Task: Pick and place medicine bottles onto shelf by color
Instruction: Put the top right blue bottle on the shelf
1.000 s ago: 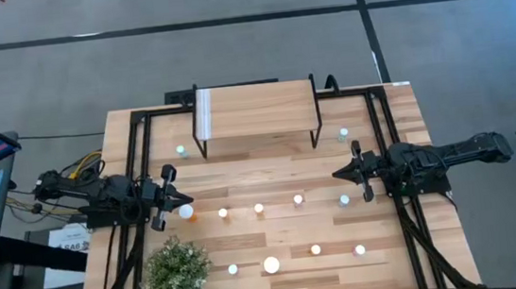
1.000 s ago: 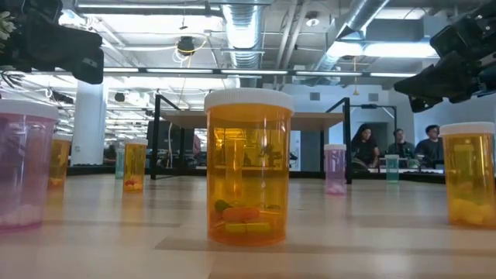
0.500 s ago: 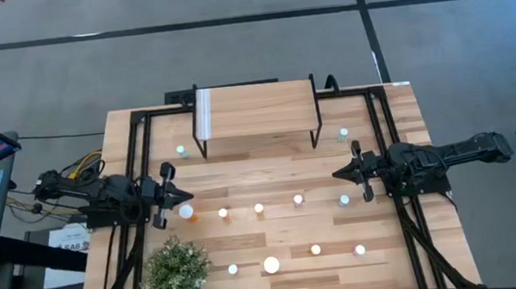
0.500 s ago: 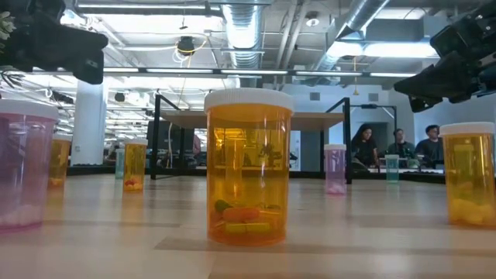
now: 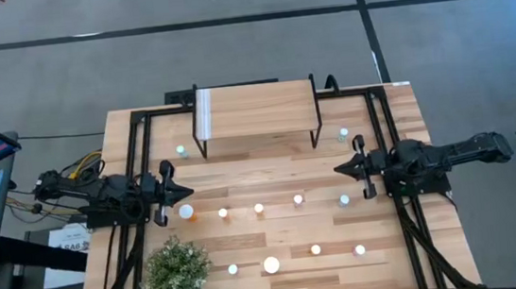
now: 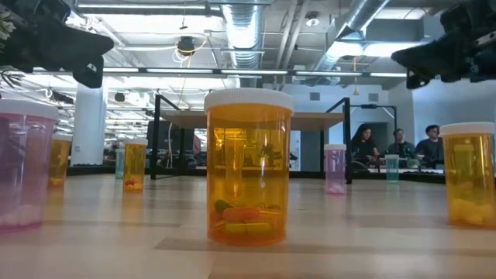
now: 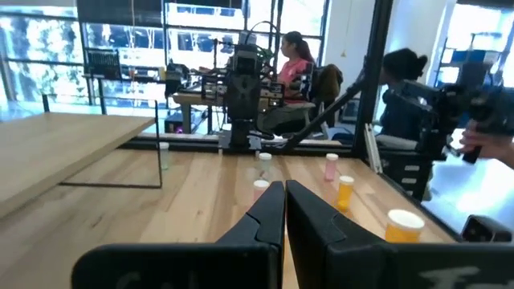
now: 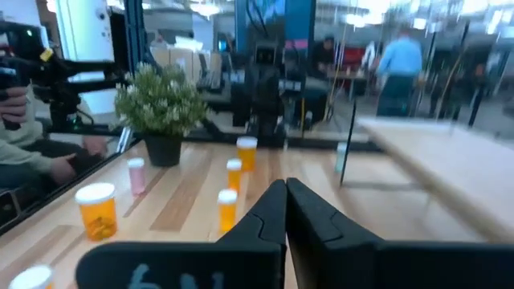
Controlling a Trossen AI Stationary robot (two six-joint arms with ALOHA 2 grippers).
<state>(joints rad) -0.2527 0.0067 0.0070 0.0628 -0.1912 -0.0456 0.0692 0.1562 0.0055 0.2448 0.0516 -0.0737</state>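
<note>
Several medicine bottles with white caps stand upright on the wooden table, most in a row across its middle (image 5: 258, 207) and a second row nearer the front (image 5: 316, 249). A large orange one (image 6: 248, 167) stands closest in the low view, with a pink one (image 6: 23, 167) to its left. The shelf (image 5: 257, 111) stands on black legs at the far edge, nothing on it. My left gripper (image 5: 189, 191) hovers shut above the table's left side, pointing level toward the middle (image 7: 283, 189). My right gripper (image 5: 336, 168) hovers shut at the right side, facing it (image 8: 285, 186).
A bushy green potted plant (image 5: 176, 274) stands at the near left corner. Black frame rails (image 5: 138, 175) run along both table sides. Two teal bottles (image 5: 181, 152) (image 5: 343, 133) stand beside the shelf legs. People sit in the room beyond the table (image 6: 399, 146).
My right gripper has risen a little and tipped its fingers upward to level, still shut. My left gripper has swung its fingers slightly toward the far side. No bottle has moved.
</note>
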